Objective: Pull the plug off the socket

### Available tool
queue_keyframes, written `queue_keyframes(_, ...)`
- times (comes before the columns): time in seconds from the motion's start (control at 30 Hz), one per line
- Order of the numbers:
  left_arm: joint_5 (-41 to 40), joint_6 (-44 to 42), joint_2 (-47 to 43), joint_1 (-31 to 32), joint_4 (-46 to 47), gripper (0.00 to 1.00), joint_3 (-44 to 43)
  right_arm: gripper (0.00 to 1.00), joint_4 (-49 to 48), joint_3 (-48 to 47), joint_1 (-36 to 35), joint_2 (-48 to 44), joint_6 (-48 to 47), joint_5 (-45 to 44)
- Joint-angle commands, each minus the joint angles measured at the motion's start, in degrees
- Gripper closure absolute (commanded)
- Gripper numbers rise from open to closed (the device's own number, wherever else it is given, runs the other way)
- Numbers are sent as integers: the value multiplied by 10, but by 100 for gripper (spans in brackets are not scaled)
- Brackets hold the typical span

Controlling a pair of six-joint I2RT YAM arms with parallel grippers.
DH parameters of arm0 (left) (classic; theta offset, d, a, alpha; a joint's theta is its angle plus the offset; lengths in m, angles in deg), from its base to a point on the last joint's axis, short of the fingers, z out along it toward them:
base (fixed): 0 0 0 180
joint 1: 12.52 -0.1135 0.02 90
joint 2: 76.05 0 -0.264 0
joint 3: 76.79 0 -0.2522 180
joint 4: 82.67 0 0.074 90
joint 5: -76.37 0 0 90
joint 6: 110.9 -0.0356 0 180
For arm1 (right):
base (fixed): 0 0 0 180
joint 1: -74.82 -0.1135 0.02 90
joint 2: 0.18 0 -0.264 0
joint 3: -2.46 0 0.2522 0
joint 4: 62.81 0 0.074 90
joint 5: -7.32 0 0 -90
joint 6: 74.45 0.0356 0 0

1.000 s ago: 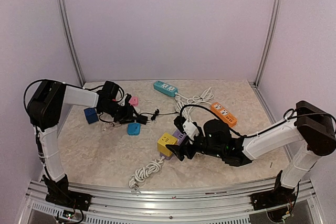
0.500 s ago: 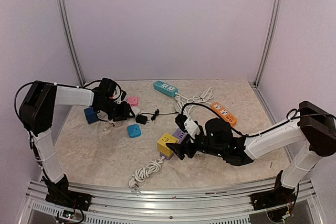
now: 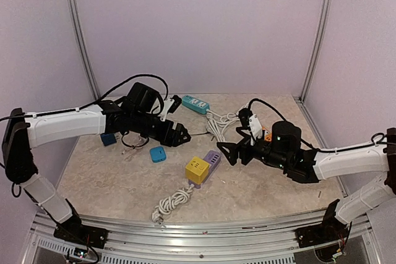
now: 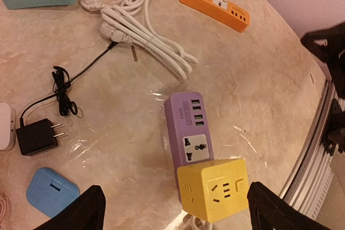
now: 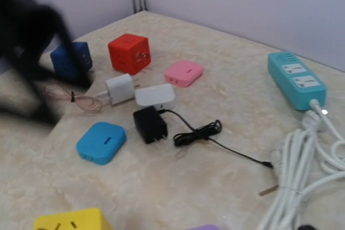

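The black plug (image 4: pixel 36 136) lies loose on the table with its prongs bare (image 5: pixel 150 124), its thin cord coiled beside it. The arm hides it in the top view. The purple socket strip (image 4: pixel 186 127) lies mid-table (image 3: pixel 212 159), with a yellow cube socket (image 4: pixel 213 188) over its near end (image 3: pixel 197 170). My left gripper (image 3: pixel 181 135) hangs open above them, and its fingertips (image 4: pixel 90 208) frame the yellow cube without touching it. My right gripper (image 3: pixel 226 151) is open to the right of the purple strip, holding nothing.
A teal power strip (image 3: pixel 195 104), an orange strip (image 4: pixel 214 5) and bundled white cables (image 3: pixel 221 120) lie at the back. Red cube (image 5: pixel 128 52), blue cube (image 3: pixel 108 138), pink pad (image 5: pixel 183 72), white adapters (image 5: pixel 121 87) and blue pad (image 3: pixel 158 154) lie left. A white cord (image 3: pixel 172 203) trails forward.
My left arm swung right over the middle and its jaws opened; the black plug lies free. My right arm drew back to the right, away from the purple strip.
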Motion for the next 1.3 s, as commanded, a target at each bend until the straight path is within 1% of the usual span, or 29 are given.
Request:
queue_keyframes(0.0, -20, -33, 10, 54, -88, 6, -37, 0, 62, 24, 40, -47, 32, 9)
queue_keyframes(0.07, -29, -32, 30, 75, -107, 2, -54, 0, 76, 30, 55, -68, 38, 10)
queue_keyframes(0.1, -32, -31, 37, 83, -118, 1, -62, 0, 83, 32, 61, -75, 40, 11)
queue_keyframes(0.33, -69, -23, 117, 119, -177, 2, -126, 0, 103, 41, 78, -98, 43, 22)
queue_keyframes(0.6, -74, -11, 177, 134, -206, 14, -169, 0, 98, 43, 80, -96, 48, 22)
queue_keyframes(0.93, -59, -15, 210, 147, -220, 26, -181, 0, 97, 39, 83, -87, 47, 24)
queue_keyframes(1.13, -67, -13, 212, 151, -233, 27, -183, 0, 95, 36, 83, -77, 49, 27)
queue_keyframes(1.17, -69, -13, 211, 153, -235, 29, -184, 0, 94, 36, 83, -76, 49, 27)
queue_keyframes(1.27, -79, -20, 213, 159, -249, 40, -191, 0, 98, 32, 83, -69, 49, 24)
